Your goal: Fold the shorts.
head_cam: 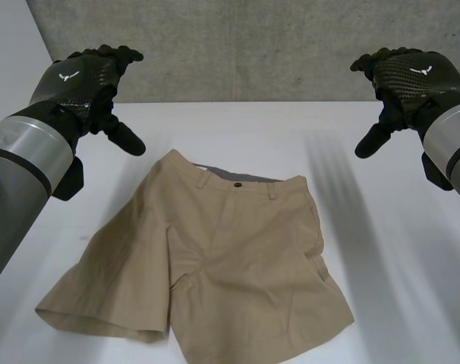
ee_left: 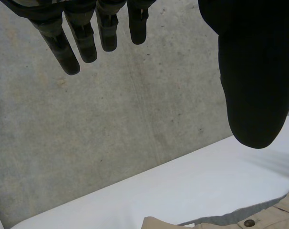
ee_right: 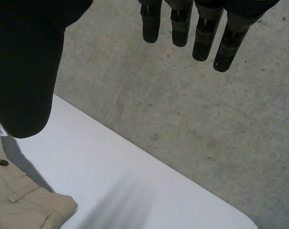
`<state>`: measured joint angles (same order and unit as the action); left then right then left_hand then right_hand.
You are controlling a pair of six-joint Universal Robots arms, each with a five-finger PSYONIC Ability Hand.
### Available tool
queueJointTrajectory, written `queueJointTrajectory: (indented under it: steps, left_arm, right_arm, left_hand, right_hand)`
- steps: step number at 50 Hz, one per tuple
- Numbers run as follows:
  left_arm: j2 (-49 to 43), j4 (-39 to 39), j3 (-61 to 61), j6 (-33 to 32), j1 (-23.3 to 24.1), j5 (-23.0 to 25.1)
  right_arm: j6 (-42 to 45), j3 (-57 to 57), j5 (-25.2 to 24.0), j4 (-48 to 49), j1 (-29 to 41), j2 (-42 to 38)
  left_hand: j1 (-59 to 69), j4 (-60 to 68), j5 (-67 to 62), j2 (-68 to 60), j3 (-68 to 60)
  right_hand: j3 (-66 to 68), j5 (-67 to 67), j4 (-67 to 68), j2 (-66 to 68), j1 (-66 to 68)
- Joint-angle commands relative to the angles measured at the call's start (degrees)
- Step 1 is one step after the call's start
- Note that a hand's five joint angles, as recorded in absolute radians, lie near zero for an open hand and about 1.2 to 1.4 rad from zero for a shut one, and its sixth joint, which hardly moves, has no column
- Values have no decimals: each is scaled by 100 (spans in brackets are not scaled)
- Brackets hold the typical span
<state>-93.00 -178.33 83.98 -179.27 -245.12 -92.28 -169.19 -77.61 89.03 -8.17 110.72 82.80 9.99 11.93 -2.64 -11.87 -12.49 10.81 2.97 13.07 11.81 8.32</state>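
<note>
The left robot hand (head_cam: 84, 83) is hovering in the upper left of the head view, raised off the white surface (head_cam: 397, 250) and touching nothing. In its own wrist view its fingers (ee_left: 68, 52) are hanging almost straight and the thumb (ee_left: 252, 81) is standing well apart from them, so the robot hand is wide open and is holding nothing, with the grey concrete wall (ee_left: 111, 124) showing in the gap. The right robot hand (head_cam: 412, 76) is hovering in the upper right of the head view in a mirrored pose. Its fingers (ee_right: 201, 38) are likewise pointing out nearly straight, its thumb (ee_right: 25, 71) is spread far to the side, and it too is gripping nothing. The beige shorts (head_cam: 215, 258) are lying unfolded and fairly flat on the surface in the lower middle of the head view, between the two arms and well apart from both robot hands. The waistband (head_cam: 215, 178) is facing the wall, with a dark button (head_cam: 238, 183) at its middle and a strip of grey lining showing just behind it. One leg is flaring out toward the lower left of the frame and the other is running down toward the bottom edge, right of centre. In the right wrist view a corner of the waistband with a belt loop (ee_right: 21, 194) is lying below the thumb.
</note>
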Motion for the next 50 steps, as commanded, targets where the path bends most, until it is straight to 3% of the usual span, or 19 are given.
queueJointTrajectory:
  steps: [1, 10, 18, 29, 35, 50]
  left_arm:
    - [1, -18, 21, -2, -1, 0]
    - [-16, -9, 21, -11, 34, -9]
    - [-174, 35, 4, -2, 139, -70]
    - [-438, 35, 13, -2, 544, -905]
    - [-894, 0, 284, 94, 1070, -1529]
    - [-1844, -254, 944, 815, 1273, -2126]
  right_arm:
    - [0, 0, -9, 0, 2, -1]
    - [237, -17, -61, 44, 11, -10]
    - [983, -35, -439, 9, 11, -282]
    - [1722, 26, -729, -35, 2, -651]
    - [1810, 26, -844, -27, -6, -748]
    - [1846, 35, -870, -18, -15, -1082]
  left_hand:
    - [1, -193, 264, 187, 249]
    - [1, -193, 264, 187, 249]
    - [39, -155, 226, 149, 211]
    - [106, -88, 159, 81, 144]
    - [106, -88, 159, 81, 144]
    - [123, -71, 142, 65, 127]
  right_hand:
    - [-81, -297, -307, -181, 168]
    - [-81, -297, -307, -181, 168]
    - [-81, -297, -307, -181, 168]
    - [-81, -297, -307, -181, 168]
    - [-81, -297, -307, -181, 168]
    - [-81, -297, -307, -181, 168]
